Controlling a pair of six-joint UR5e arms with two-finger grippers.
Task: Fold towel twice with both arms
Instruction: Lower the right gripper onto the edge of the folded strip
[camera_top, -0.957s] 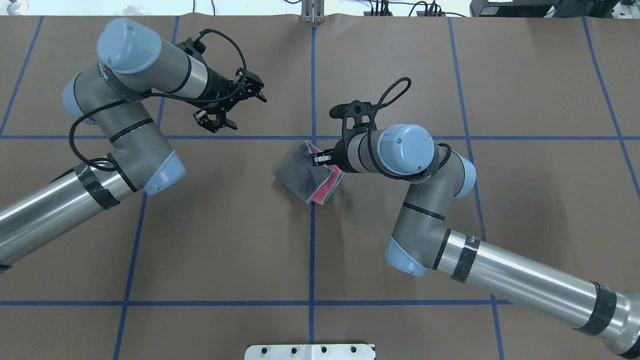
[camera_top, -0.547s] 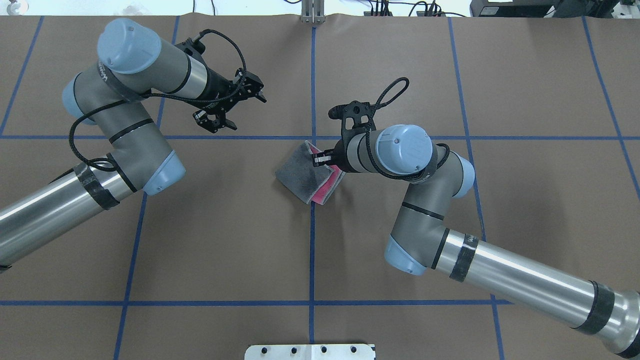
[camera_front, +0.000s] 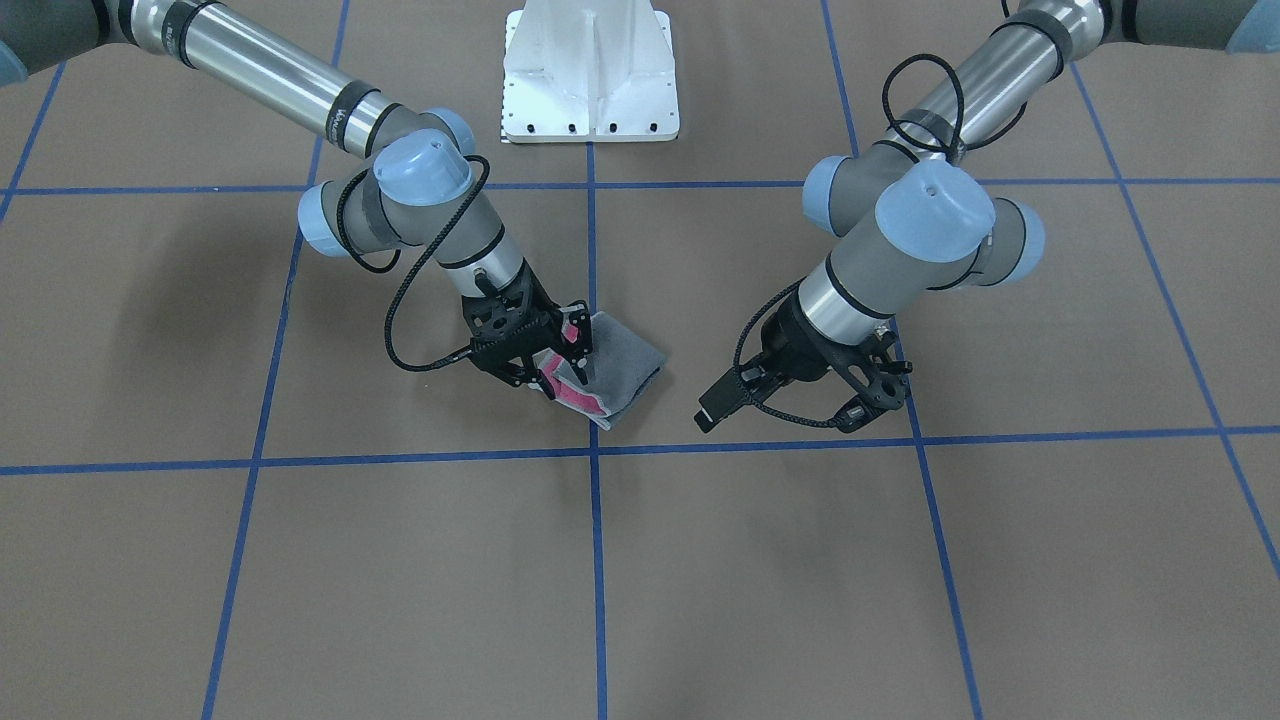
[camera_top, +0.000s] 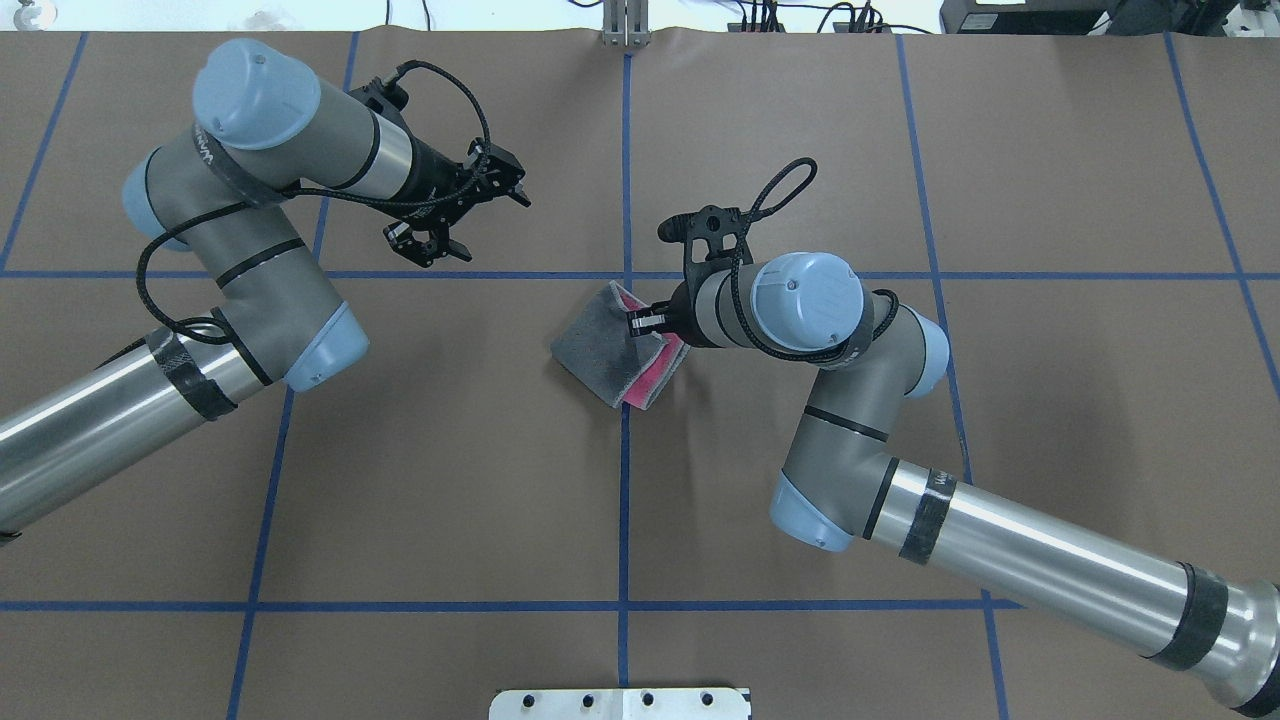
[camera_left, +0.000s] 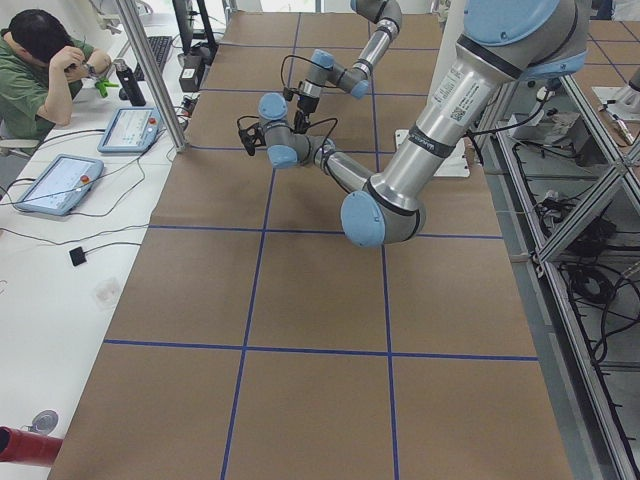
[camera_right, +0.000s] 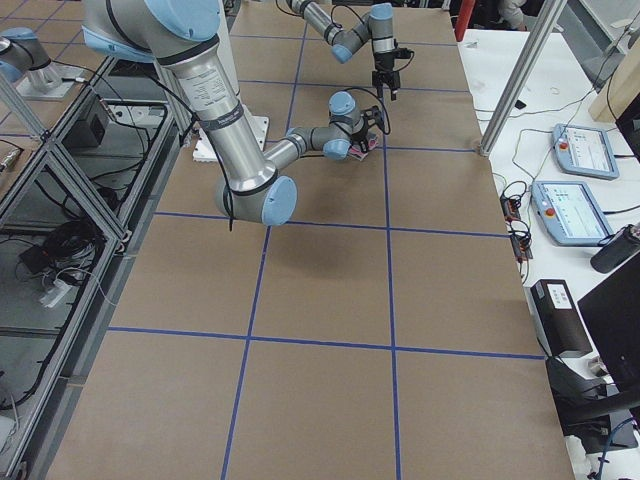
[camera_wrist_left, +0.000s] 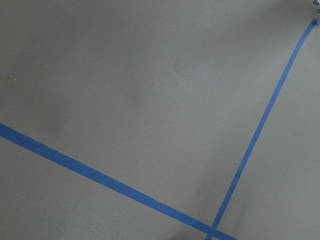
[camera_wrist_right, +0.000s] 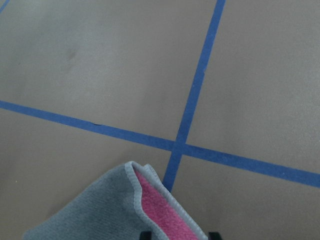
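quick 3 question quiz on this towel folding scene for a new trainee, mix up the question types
1. True or false: the left gripper is touching the towel.
2. Which colour covers most of the towel's upper face? A pink, B dark grey, C white.
3. Fill in: the gripper positioned over the towel belongs to the robot's ____ arm.

Key: 1 false, it is off to one side over bare table. 2 B, pink shows only along one edge. 3 right, so it is the right gripper.

Silver-grey arms (camera_top: 1040, 560), light-blue caps (camera_top: 805, 300), black cables (camera_top: 738, 295)
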